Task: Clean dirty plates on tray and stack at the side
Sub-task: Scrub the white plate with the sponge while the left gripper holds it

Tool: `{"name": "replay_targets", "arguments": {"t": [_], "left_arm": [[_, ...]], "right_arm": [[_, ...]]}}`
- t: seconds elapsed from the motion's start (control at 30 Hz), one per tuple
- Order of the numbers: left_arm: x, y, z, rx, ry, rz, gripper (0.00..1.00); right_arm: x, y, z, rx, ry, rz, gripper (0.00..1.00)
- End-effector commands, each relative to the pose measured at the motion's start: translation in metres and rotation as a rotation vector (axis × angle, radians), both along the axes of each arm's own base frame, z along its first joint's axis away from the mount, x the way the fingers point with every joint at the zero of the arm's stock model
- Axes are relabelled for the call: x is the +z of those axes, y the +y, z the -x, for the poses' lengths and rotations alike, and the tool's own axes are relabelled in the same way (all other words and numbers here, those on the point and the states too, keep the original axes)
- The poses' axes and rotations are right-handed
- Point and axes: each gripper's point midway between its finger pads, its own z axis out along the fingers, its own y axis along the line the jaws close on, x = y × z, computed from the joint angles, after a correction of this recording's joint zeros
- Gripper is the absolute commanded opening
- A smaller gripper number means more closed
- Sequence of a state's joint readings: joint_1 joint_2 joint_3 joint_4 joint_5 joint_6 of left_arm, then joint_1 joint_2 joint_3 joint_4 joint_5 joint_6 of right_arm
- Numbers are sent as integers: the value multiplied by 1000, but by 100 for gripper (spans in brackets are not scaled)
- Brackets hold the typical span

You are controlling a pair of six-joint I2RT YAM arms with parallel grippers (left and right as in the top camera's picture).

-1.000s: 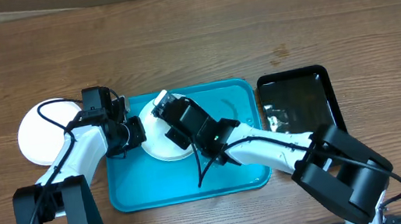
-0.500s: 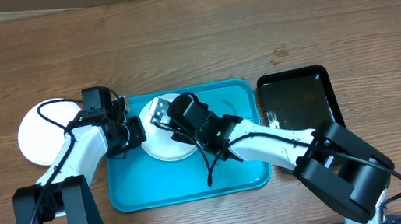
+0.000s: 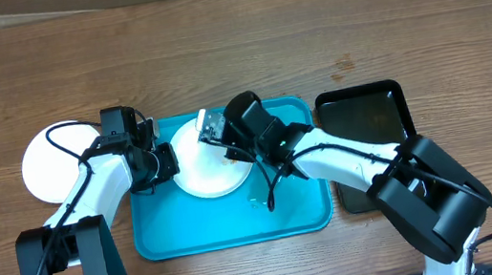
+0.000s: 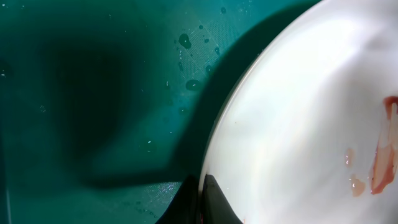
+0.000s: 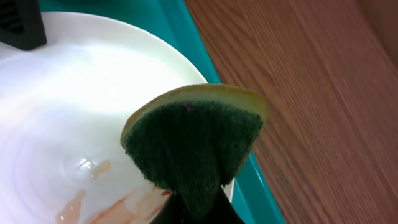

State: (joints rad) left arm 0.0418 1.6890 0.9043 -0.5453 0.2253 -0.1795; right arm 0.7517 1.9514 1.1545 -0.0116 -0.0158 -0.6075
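Observation:
A white plate (image 3: 205, 174) with reddish-brown smears (image 5: 109, 202) lies at the far left of the turquoise tray (image 3: 230, 228). My left gripper (image 3: 168, 162) is shut on the plate's left rim, which the left wrist view shows close up (image 4: 202, 202). My right gripper (image 3: 218, 134) is shut on the green-yellow sponge (image 5: 193, 137) and holds it over the plate's far edge near the tray rim (image 5: 180, 31). Another white plate (image 3: 45, 166) lies on the table left of the tray. No pale yellow-green rimmed plate shows.
A glossy black tray (image 3: 370, 125) stands right of the turquoise tray, partly under my right arm. Water drops lie on the tray floor (image 4: 186, 62). The wood table stretches beyond the tray's far rim (image 5: 298, 93).
My right gripper has swept the sponge over the plate, a little right and toward the far rim. The left gripper has kept its hold on the plate.

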Motion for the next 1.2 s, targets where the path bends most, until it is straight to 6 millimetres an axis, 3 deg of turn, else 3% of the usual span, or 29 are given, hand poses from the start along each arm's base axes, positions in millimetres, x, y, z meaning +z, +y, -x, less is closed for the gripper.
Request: {"name": "replay_targets", "arguments": {"t": [0.0,0.2,0.43,0.63,0.8,1.0,1.17], "left_arm": [[-3,-1,1,-21,6,5,4],[-3,0,1,-20,6,3,4],[-3,0,2,-20,7,3,4],[-3,0,1,-20,6,3,4],[-3,0,1,-20,6,3,4],[-3,0,1,-20,6,3,4],[-3,0,1,-20,6,3,4]], "right_arm": [[14,10,-2,52,-22,-40,4],[15,23,6,152,-25,-76,4],[-1,30,-3,155,-61,-83,4],[19,30,-32,-176,33,-336,4],[27,30,-37,-424,237,-571,4],[16,31,-27,-569,407,-653,4],[12,28,-30,-632,341,-634,4]]}}
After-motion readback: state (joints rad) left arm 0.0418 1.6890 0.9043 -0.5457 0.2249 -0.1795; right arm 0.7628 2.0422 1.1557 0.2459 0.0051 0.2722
